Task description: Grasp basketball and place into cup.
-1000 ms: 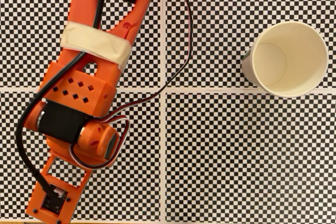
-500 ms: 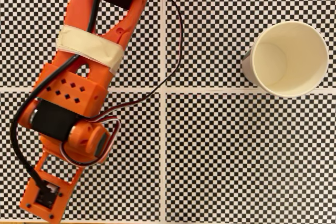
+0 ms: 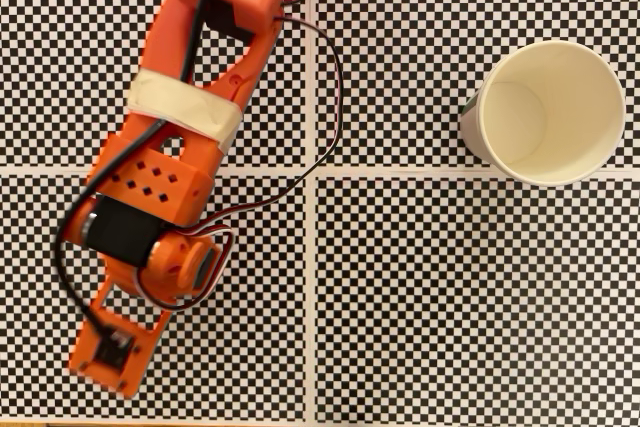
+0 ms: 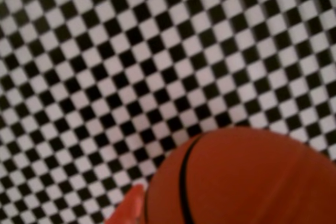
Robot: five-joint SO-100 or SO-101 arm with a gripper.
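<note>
Basketball [image 4: 247, 182] close by our gripper.
We think it is light, round and rolly, so squeeze its middle; we cannot tell if our gripper has it.

Lying flat under everything: a black-and-white checkered surface [image 3: 450, 297], crossed by plain white bands meeting at the middle of the fixed view. Standing upright on it at the upper right, mouth open toward the camera: the cup [image 3: 548, 112], its base touching the horizontal white band. Filling the wrist view's background, blurred: the same checkered pattern [image 4: 131, 51].
</note>
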